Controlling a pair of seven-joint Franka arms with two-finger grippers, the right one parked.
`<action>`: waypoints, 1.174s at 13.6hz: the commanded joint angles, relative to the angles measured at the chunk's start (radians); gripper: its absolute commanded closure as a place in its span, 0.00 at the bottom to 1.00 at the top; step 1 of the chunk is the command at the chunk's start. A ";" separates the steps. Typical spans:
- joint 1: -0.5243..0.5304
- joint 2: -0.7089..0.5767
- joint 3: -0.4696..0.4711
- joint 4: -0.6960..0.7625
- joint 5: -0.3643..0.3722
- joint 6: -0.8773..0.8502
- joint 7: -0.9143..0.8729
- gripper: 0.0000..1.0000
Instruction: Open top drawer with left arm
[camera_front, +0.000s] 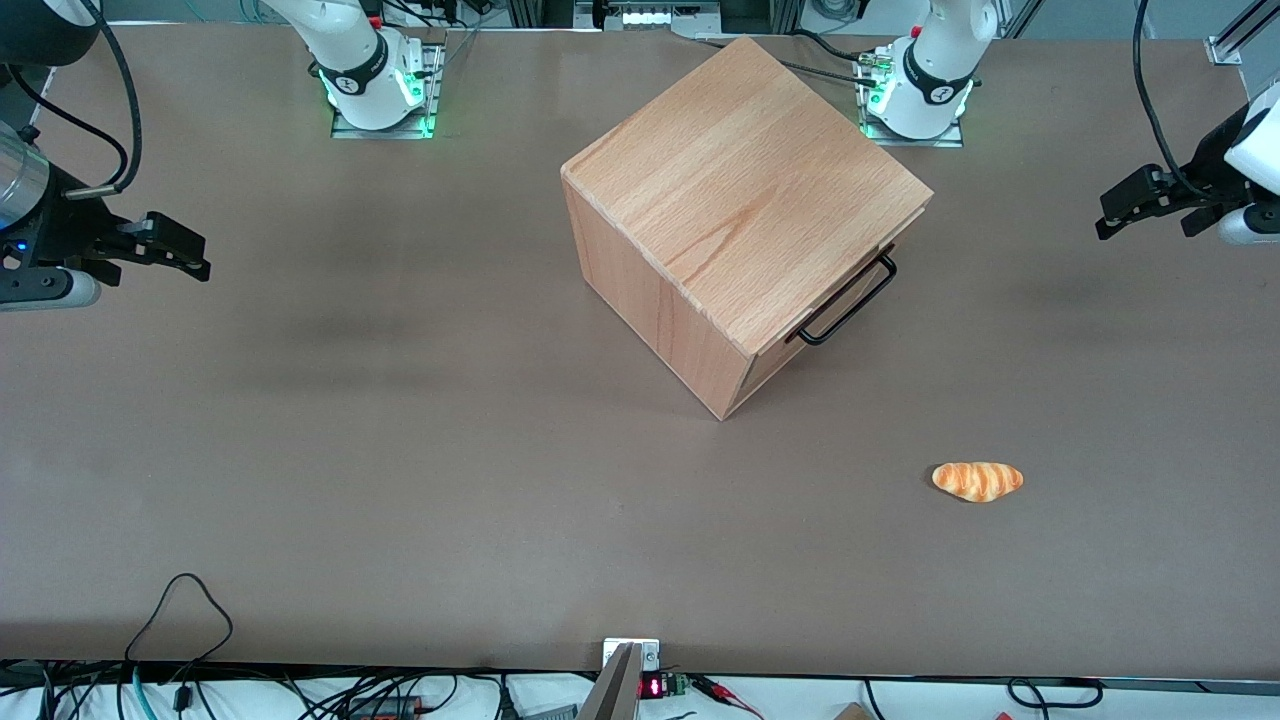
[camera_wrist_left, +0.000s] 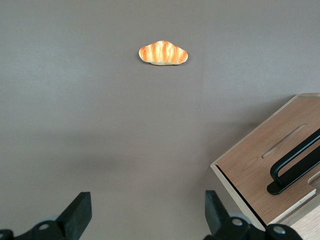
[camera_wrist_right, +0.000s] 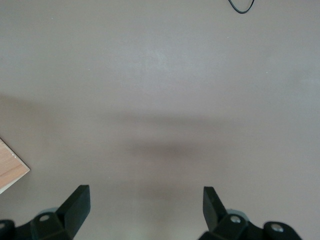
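Top drawer (camera_front: 835, 300) sits shut in the cabinet (camera_front: 740, 210). Left arm's gripper (camera_front: 1108, 215) hovers well apart from the cabinet, fingers (camera_wrist_left: 77, 215) spread, gripping nothing.

Brown matte table (camera_front: 400, 450) carries wooden cabinet (camera_front: 740, 190) mid-surface and bread roll (camera_front: 977, 481). Gripper (camera_front: 1103, 222), fingers spread wide, hangs above table at working arm's end; roll nearer front camera than gripper; cabinet well apart from it.
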 joint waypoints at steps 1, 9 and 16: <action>-0.002 0.017 0.006 0.032 -0.007 0.000 0.018 0.00; 0.007 0.040 0.007 0.037 -0.017 0.006 0.028 0.00; -0.011 0.181 -0.020 0.112 -0.028 0.043 0.031 0.00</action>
